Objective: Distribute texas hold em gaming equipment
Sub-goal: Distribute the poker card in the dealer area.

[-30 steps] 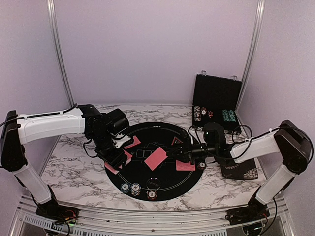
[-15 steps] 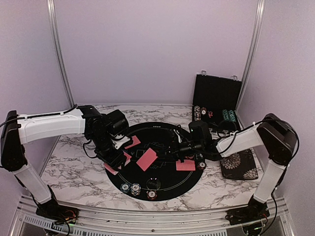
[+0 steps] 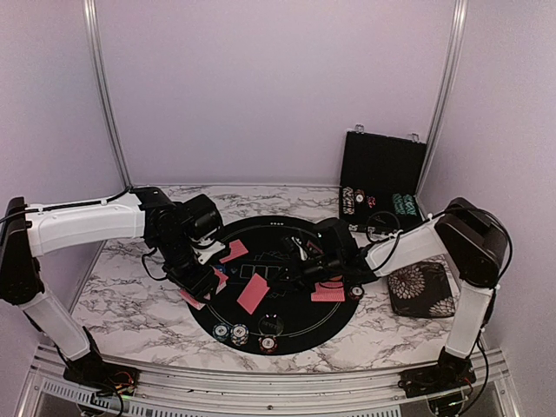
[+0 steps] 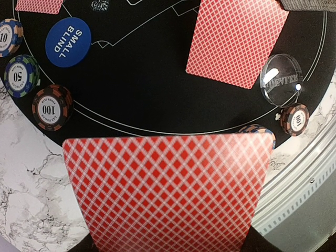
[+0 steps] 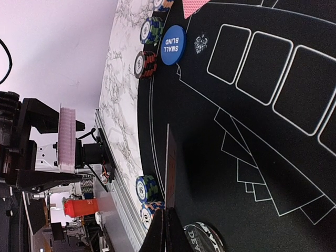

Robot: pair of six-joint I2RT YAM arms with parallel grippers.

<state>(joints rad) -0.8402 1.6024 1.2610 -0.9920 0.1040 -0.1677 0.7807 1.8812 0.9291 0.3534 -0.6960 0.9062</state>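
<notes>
While the right gripper (image 5: 167,218) is pressed together on the edge of the held card (image 4: 236,42), you are mid-deal, not near the finish. That card hangs back up over the near-middle of the mat (image 3: 287,233), just beside the dealer button (image 4: 281,79). I cannot tell whether its low edge touches the felt. Your left gripper (image 3: 198,282) pinches the deck (image 4: 168,184) from both sides, jaws part-way apart around it, over the mat's left rim.

Here is what looks done:
- **Cards:** the far-left card (image 3: 233,252) lies back up on the mat, and the right card (image 3: 327,293) lies the same way on the opposite side.
- **Left side:** the small blind button (image 4: 68,35) sits near the far-left card, with the left chips, three stacks, just beside it along the rim.
- **Near side:** the near chips (image 3: 239,334), three stacks, sit at the near rim next to the dealer button.

Here is what looks left, by my reading:
- **Held card:** you have to set it down at a seat.
- **Further dealing:** the deck looks thick, so each seat probably needs more cards.
- **Far-left seat:** three chip stacks show beside it, while the case (image 3: 382,169) holds more stacks.
- **Other buttons:** I see none besides those two.

I would call it roughly half done.
</notes>
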